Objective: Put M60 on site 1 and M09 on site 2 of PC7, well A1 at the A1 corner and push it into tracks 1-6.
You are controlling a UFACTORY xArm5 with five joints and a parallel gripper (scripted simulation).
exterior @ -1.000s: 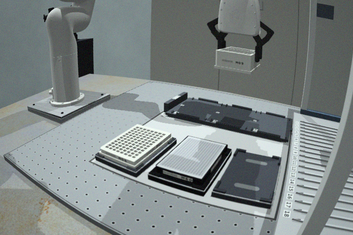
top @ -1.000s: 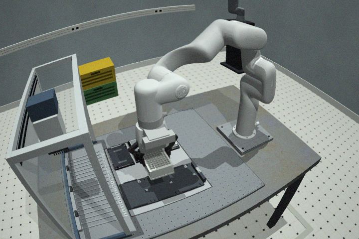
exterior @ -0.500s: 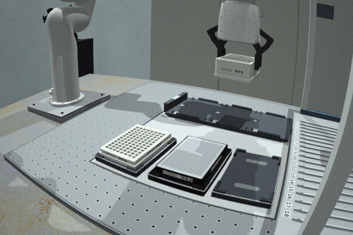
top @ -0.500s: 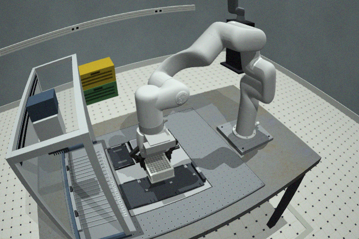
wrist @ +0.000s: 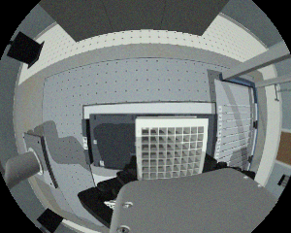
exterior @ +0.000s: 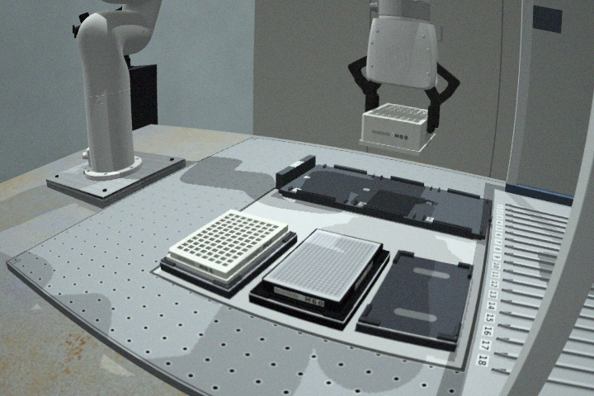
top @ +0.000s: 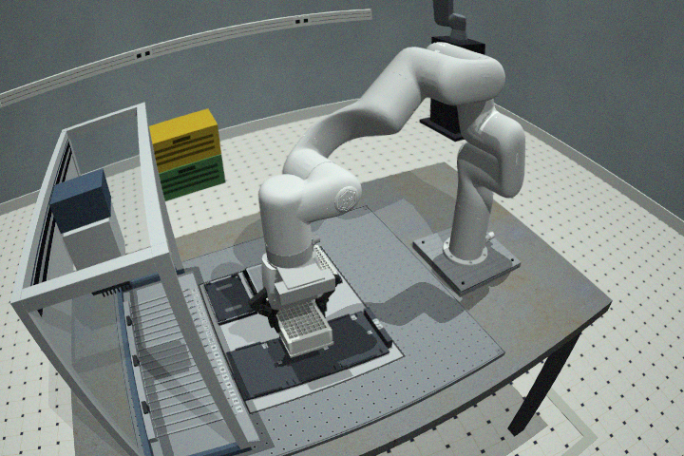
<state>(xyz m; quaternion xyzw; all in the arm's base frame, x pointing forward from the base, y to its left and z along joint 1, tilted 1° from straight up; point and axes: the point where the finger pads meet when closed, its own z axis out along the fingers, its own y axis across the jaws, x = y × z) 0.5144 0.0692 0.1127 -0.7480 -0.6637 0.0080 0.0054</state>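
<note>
My gripper is shut on the white deep-well block M09, gripped across its width. The block hangs level, well above the dark plate carrier PC7, roughly over its middle. The carrier lies on the apron with all sites bare, its handle at the end away from the rails. M06 sits on nest S1. M60 sits on nest S2. Nest S3 is bare.
The loading rails lie beyond the apron, with a numbered track strip along their front. The instrument frame stands over them. The arm base is bolted to the table. A yellow and green box stands on the floor behind.
</note>
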